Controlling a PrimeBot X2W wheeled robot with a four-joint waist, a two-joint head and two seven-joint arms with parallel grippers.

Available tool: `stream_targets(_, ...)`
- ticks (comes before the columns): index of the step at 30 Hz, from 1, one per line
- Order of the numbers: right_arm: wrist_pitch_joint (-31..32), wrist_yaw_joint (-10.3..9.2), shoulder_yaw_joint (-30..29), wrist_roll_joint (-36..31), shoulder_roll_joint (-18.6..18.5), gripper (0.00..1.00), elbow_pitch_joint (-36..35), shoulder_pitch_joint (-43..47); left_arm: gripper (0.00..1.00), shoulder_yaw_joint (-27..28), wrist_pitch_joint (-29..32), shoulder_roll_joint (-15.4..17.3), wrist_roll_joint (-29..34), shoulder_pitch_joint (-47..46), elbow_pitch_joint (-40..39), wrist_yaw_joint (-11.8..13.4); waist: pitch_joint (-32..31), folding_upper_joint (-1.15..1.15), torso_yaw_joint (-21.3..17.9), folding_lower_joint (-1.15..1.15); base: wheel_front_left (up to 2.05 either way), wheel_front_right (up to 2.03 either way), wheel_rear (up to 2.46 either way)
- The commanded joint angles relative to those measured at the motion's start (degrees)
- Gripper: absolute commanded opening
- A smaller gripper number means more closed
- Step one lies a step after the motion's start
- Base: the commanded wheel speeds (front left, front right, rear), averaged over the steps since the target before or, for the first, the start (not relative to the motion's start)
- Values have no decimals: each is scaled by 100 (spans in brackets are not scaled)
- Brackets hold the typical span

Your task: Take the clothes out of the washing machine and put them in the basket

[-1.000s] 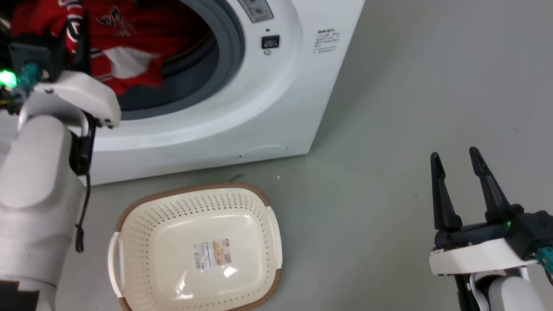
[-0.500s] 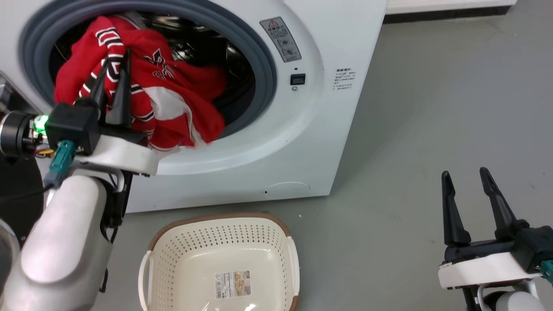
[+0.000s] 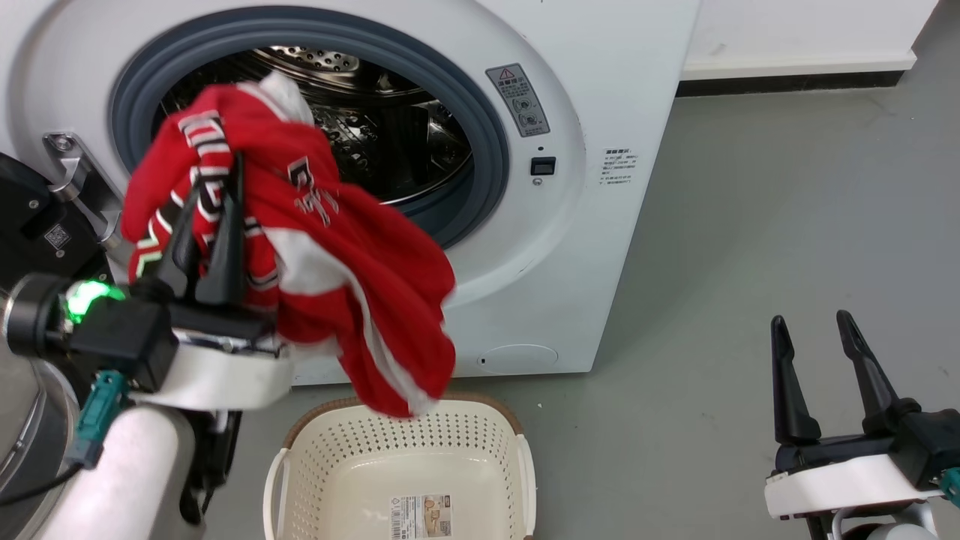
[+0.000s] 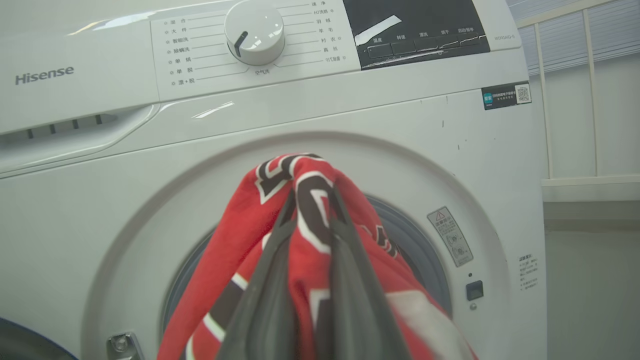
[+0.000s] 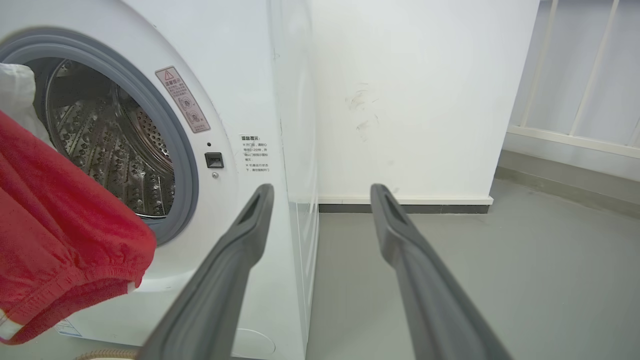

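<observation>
**Clothes [image 3: 360, 300] out of the drum, basket [image 3: 465, 442] just beneath**

Largest in view, the washing machine [image 3: 622, 112] stood with its round opening bare, and the steel drum [image 3: 375, 135] looked empty as far as it could be seen. The red bundle hung in front of the grey gasket [image 3: 491, 165]. It was gathered high and trailed down to a tail that crossed the basket's back rim in the head view; whether it touched could not be told. The left fingers [image 3: 227, 251] were pinched shut on a lettered fold near the top of the bundle. The right fingers [image 3: 787, 390] stood parted and empty, well apart to the right.

The step in hand looked to be the carry to the basket. Doing it well probably meant bringing the grip over the basket's middle, since most of the cloth hung to the left of the basket's centre. The tail should go in first, with the release only once the bulk sat inside the rim. Loose cloth could drape over the edge, and a light basket might slide if dragged.

The floor [image 3: 750, 262] was smooth grey. A white wall [image 5: 410, 100] with a dark skirting [image 5: 400, 208] stood behind, and a pale railing [image 4: 542, 100] beyond it.
</observation>
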Motion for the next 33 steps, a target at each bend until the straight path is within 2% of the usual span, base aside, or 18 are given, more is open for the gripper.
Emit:
stream_targets(1,-14,-6,14,-7,7,100,-22,64,0,-18,51,-9,-69,210,-75,15,-1,0,7,1,0,0,0)
stream_targets(7,-13,-6,-34,-33,7,100,-52,44,0,-285,340,-62,-312,754,-100,-122,64,0,44,1,0,0,0)
stream_targets(13,-14,-6,-3,-87,7,100,-84,-117,0,-584,452,-96,-367,1014,455,-286,292,0,-4,1,0,0,0)
stream_targets(22,-13,-6,48,-137,6,100,-137,-262,0,-950,175,-366,-342,659,2392,-664,945,0,-257,1,0,0,0)
stream_targets(27,-14,-6,36,-177,8,100,-249,-444,0,-1155,59,-623,-221,39,3647,-921,1597,0,-443,1,0,0,0)
stream_targets(33,-14,-6,62,-144,8,100,-346,-677,0,-1348,6,-741,-25,-694,4847,-1143,2308,0,-666,1,0,0,0)
